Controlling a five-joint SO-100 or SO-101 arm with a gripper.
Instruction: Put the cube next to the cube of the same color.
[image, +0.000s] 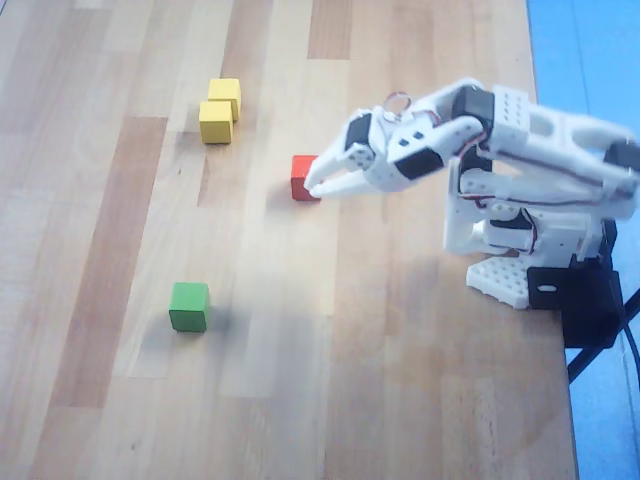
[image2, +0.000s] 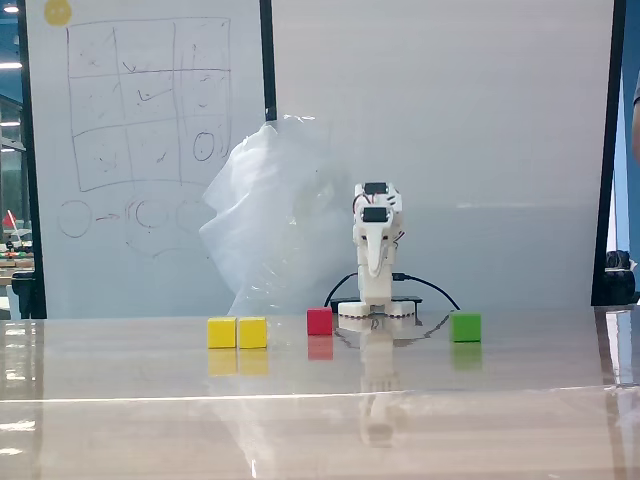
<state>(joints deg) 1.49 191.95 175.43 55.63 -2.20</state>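
The white plastic hand hovers with its fingertips together, holding nothing, right at the small red wooden cube. Out on the pale wooden tabletop, the small yellow wooden cube sits touching the other yellow wooden cube. The small green wooden cube sits well apart.

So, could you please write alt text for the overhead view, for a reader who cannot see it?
Two yellow cubes sit touching on a wooden table, while the white arm's end effector hangs by a red cube, holding nothing. A green cube sits alone nearer the bottom left.
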